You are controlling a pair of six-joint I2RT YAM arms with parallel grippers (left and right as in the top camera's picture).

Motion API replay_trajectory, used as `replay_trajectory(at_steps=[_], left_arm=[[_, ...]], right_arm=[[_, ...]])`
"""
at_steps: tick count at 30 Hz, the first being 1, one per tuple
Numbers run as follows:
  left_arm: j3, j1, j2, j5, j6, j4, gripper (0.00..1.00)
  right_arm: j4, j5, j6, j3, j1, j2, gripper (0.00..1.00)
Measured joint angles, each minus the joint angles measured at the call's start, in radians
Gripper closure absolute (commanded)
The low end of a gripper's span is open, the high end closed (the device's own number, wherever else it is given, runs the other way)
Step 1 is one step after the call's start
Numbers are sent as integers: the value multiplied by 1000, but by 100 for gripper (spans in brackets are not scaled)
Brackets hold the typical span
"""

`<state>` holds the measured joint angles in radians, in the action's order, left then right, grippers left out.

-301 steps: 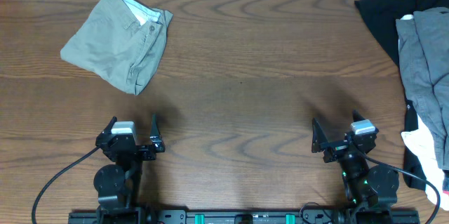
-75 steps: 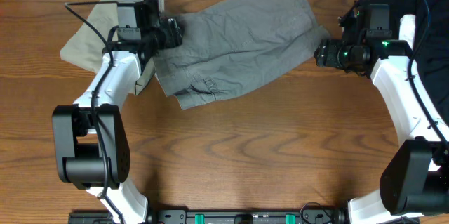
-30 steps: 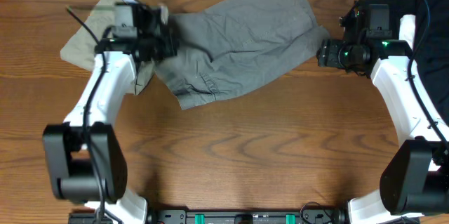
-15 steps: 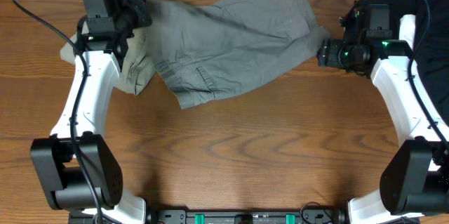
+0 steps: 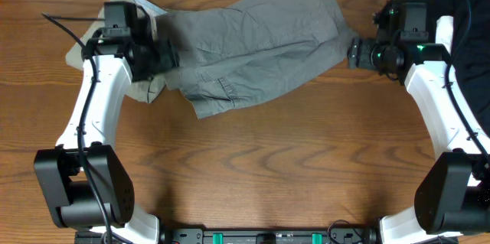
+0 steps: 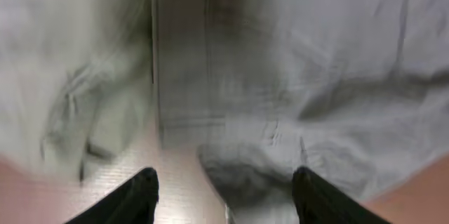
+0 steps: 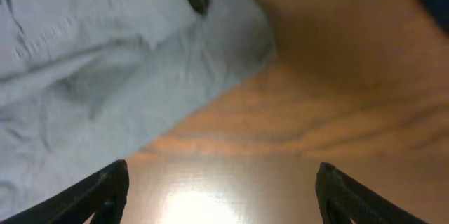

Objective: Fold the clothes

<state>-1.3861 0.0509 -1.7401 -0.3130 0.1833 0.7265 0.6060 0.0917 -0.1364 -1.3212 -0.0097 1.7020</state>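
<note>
The grey shorts (image 5: 253,41) lie spread and rumpled across the far middle of the table, their left part lapping over the folded khaki shorts (image 5: 145,83) at far left. My left gripper (image 5: 167,54) is open just over the grey shorts' left edge; its wrist view shows grey cloth (image 6: 295,90), khaki cloth (image 6: 63,90) and bare table between the open fingers (image 6: 223,199). My right gripper (image 5: 354,51) is open beside the shorts' right edge; its view shows that edge (image 7: 126,69) and bare wood between the fingers (image 7: 221,192). Black garments (image 5: 463,14) lie at far right.
The wooden table (image 5: 268,167) runs to the near edge, where the arm bases stand. The pile at far right lies partly under my right arm. The table's far edge is just behind the shorts.
Ten seconds ago both arms were parked and the grey shorts lay in the right pile. In the last second my left gripper swung up-left, then came back down to the shorts' left edge. The right arm barely moved.
</note>
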Motion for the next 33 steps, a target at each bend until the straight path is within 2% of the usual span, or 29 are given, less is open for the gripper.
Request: replay_trajectory(at_steps=[4, 8, 12, 16, 23, 25, 30, 31, 33], left_arm=[[2, -15, 1, -15, 0, 141, 37], [38, -53, 3, -37, 0, 197, 37], [110, -115, 3, -47, 0, 134, 36], [195, -174, 3, -27, 0, 5, 36], [300, -190, 3, -6, 0, -94, 37], [313, -190, 3, -2, 4, -104, 48], [317, -192, 2, -22, 6, -100, 90], [317, -192, 2, -43, 3, -98, 94], [317, -192, 2, -83, 0, -94, 94]], right_arm=[[-56, 2, 11, 0, 0, 39, 15], [-86, 10, 15, 0, 0, 120, 15], [-114, 13, 14, 2, 0, 160, 14], [-148, 17, 14, 2, 0, 160, 13], [-171, 23, 14, 2, 0, 160, 8], [-190, 25, 14, 2, 0, 162, 8], [-237, 36, 9, 1, 0, 207, 8], [-248, 39, 7, 1, 0, 227, 8], [-263, 45, -2, 1, 0, 264, 9]])
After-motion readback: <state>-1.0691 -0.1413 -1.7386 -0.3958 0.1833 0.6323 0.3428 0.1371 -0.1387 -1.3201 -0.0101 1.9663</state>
